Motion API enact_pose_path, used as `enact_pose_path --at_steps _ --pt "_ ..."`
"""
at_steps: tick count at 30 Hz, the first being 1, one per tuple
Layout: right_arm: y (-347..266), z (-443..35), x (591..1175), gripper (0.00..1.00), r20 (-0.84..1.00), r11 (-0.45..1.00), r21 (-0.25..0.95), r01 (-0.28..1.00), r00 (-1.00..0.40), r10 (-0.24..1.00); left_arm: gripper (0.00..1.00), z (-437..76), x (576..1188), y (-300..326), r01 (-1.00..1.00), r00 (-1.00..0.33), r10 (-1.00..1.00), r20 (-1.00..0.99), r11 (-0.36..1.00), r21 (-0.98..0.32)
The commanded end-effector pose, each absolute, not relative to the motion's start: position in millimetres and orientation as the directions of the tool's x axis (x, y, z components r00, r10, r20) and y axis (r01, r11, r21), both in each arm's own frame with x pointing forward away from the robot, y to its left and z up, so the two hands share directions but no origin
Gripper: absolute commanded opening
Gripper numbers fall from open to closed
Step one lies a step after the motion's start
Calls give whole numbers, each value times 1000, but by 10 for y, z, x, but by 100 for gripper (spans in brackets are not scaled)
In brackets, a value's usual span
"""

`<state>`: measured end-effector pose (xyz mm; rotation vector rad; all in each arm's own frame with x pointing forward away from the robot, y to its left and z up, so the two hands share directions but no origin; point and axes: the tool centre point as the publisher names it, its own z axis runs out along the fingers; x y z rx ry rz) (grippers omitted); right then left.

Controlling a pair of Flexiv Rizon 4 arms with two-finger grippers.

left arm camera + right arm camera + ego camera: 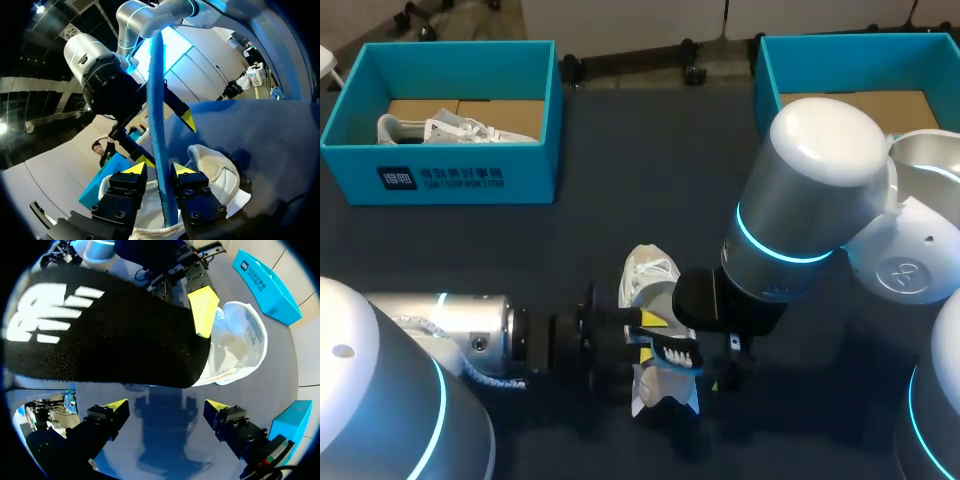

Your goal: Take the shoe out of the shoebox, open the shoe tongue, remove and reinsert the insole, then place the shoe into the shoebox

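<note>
A white shoe [648, 275] lies on the dark table at the middle, its opening facing my grippers. The insole [672, 352], black on top with white print and blue underneath, stands on edge with one end in the shoe [240, 340]. In the left wrist view, the blue insole [160, 115] runs up between the fingers of my left gripper [159, 169], which stand slightly apart from it, open. My left gripper [646, 337] is over the shoe. My right gripper [164, 407] is wide open, with the black insole [100, 330] ahead of it, not held.
A teal shoebox [450, 175] at the back left holds another white shoe [440, 128]. A second teal shoebox [770, 70] stands at the back right, partly behind my right arm. The dark table lies bare between the boxes.
</note>
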<state>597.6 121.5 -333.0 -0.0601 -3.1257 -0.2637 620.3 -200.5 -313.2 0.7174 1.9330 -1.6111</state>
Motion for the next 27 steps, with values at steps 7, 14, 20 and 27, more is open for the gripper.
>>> enact_pose_path --at_steps 7,14,20,27 --pt "1219 -3347 5971 100 7 985 169 39 -999 39 35 -3018 6124 -2094 655 -755 156 -637 230 -720" --pt "1219 -3347 5971 100 7 985 169 39 -999 39 32 -3090 6084 -2153 648 -761 187 -621 245 -721" --pt "1219 -3347 5971 100 7 985 169 39 -999 39 30 -3200 6089 -2180 638 -770 195 -607 242 -732" --pt "1219 -3347 5971 100 7 985 169 39 -999 39 0 -3256 6083 -2183 653 -757 174 -629 204 -729"
